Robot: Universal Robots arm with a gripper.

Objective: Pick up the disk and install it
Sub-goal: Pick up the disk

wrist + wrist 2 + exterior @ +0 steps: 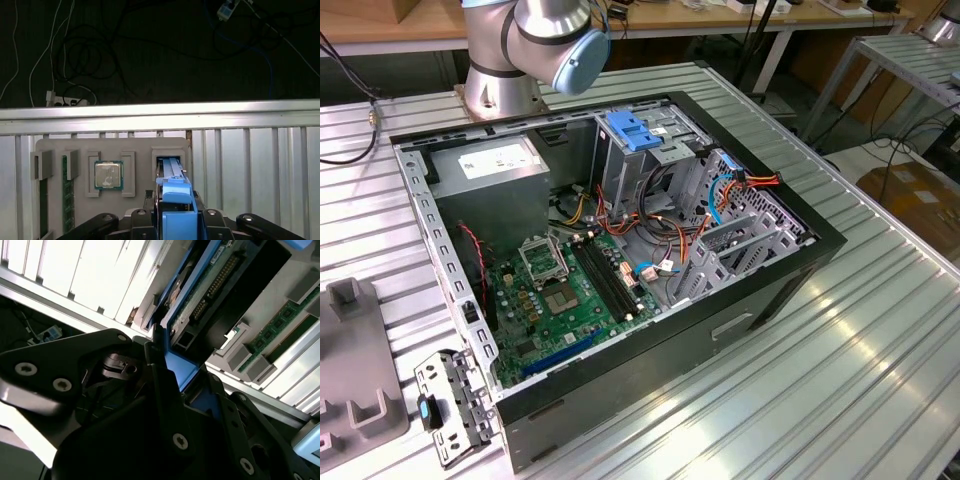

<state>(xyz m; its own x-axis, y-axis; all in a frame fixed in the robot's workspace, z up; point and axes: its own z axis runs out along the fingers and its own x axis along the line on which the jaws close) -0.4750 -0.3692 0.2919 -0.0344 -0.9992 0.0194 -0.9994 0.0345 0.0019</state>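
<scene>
The gripper (pixel 175 217) is clamped on the blue carrier of the disk (pixel 171 175), which stands on edge in a grey holder tray (pixel 135 145) slot. A processor chip (pixel 108 175) lies in the neighbouring pocket.

Silver arm (pixel 510 45), blue cap (pixel 582 58), black screwed tool (pixel 182 376).

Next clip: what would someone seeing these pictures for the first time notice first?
In the exterior view, the open computer case lies on the ribbed metal table with its green motherboard exposed. In the first wrist view, the gripper is shut on the disk, framed in bright blue, which stands in a slot of a grey tray beside a processor chip.
</scene>
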